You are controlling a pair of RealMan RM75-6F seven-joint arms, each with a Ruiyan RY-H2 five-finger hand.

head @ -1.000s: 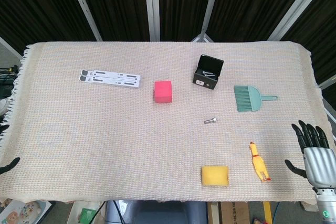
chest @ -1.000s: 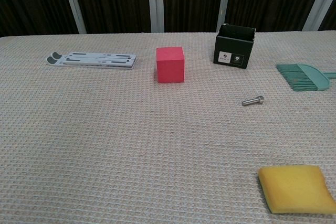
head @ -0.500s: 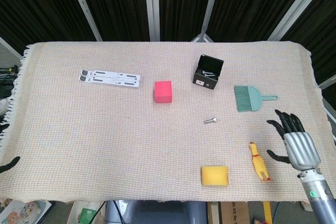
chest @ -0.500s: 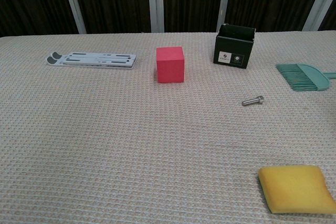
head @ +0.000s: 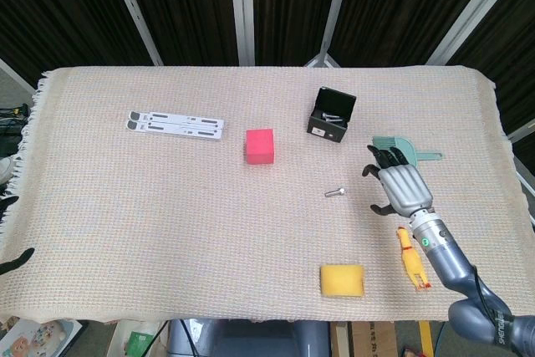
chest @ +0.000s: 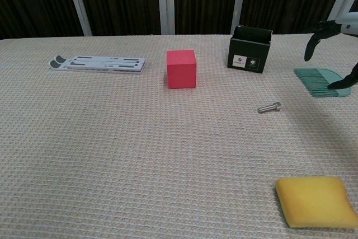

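The right hand (head: 401, 183) is hovering over the teal brush (head: 424, 155), fingers spread apart and curling downward, with nothing in its grasp. The brush is lying flat on the woven cloth (head: 125, 206) on the right side, its bristle end mostly hidden under the hand in the head view. From the chest view, one dark fingertip (chest: 339, 84) is sitting right at the edge of the brush (chest: 316, 78); whether it is touching, I cannot tell. So by my reading nothing is being lifted or closed on yet: the reach looks still under way, the grasp not made.

Room around it is looking fair. The black box (head: 331, 114) is standing near on the far left of the hand, the small bolt (head: 335, 192) is lying apart to its left, and the rubber chicken (head: 411, 258) is lying just under the forearm, with the yellow sponge (head: 343, 280) beside that. The cloth's right edge is running well clear of the brush. The red cube (head: 260, 146) and the white stand (head: 175, 124) are sitting well away.

The left hand (head: 17, 259) is only peeking in at the near left edge; open or closed, I cannot tell
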